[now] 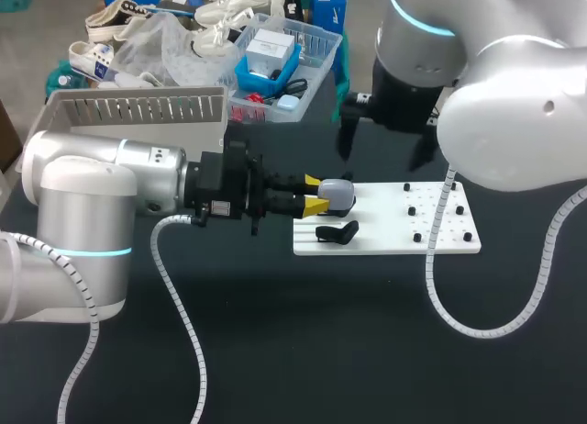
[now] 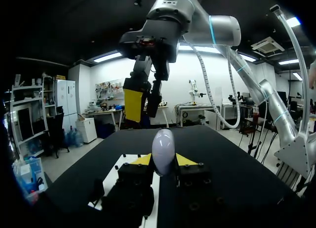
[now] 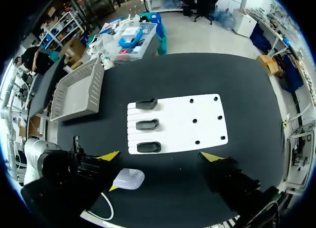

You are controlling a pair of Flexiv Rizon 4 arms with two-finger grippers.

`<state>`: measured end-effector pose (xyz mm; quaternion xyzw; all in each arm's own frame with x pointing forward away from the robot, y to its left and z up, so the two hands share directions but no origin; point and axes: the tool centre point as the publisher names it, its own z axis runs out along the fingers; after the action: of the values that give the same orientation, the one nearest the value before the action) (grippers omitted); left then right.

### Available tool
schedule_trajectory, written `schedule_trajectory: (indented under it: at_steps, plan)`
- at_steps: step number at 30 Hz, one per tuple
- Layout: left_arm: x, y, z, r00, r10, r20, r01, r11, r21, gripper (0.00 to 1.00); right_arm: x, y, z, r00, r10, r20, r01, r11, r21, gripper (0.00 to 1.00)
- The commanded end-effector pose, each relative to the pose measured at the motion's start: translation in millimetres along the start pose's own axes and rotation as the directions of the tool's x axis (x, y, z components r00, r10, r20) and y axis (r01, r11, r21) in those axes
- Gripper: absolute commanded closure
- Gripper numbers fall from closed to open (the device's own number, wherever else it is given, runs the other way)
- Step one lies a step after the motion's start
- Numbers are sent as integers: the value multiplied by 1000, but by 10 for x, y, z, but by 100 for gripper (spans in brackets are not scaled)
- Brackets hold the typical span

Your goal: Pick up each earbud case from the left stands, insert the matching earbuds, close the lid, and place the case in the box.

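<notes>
Left gripper (image 1: 316,195): closed narrow on the earbud case (image 1: 337,195), one yellow tip on each flank, at frame centre in the head view. Right gripper (image 1: 385,147): fingers spread wide, holding nothing, upper right of centre.

Table (image 1: 275,351): dark surface. Box (image 1: 138,103): grey, slatted, upper left, well apart from both grippers. White board (image 1: 385,236): right of centre. Stands (image 3: 147,124): three black ones in a row at the board's left end, all bare in the right wrist view. Small dark items (image 1: 415,210) on the board's right half: too small to identify.

Governing relation: the case projects beyond the left fingertips, its long axis running the way they point. The right gripper sits just beyond it and higher. Judgement: the free right arm is the one placed to work on the lid or the earbuds.
</notes>
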<state>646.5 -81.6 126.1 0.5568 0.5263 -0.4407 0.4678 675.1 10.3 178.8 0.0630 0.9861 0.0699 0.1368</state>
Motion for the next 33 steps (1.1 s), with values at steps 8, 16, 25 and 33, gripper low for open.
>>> schedule_trajectory:
  at_steps: [8, 16, 25, 33]
  plan:
    - [-141, 247, -304, 1000, 13, 2, -13, 996, -92, 100, 61, -357, 74, 993, 105, 58, -103, 994, -37, 0]
    - [-190, 467, -776, 1000, 0, -27, -5, 980, -199, 100, 51, -419, 120, 990, 126, 58, -124, 992, -34, 0]
    - [-75, 650, -1217, 994, -110, -14, 101, 948, -303, 100, 51, -419, 120, 990, 126, 58, -124, 992, -34, 0]
    - [148, 918, -1612, 974, -222, -45, 183, 887, -424, 100, 51, -419, 120, 990, 126, 58, -124, 992, -34, 0]
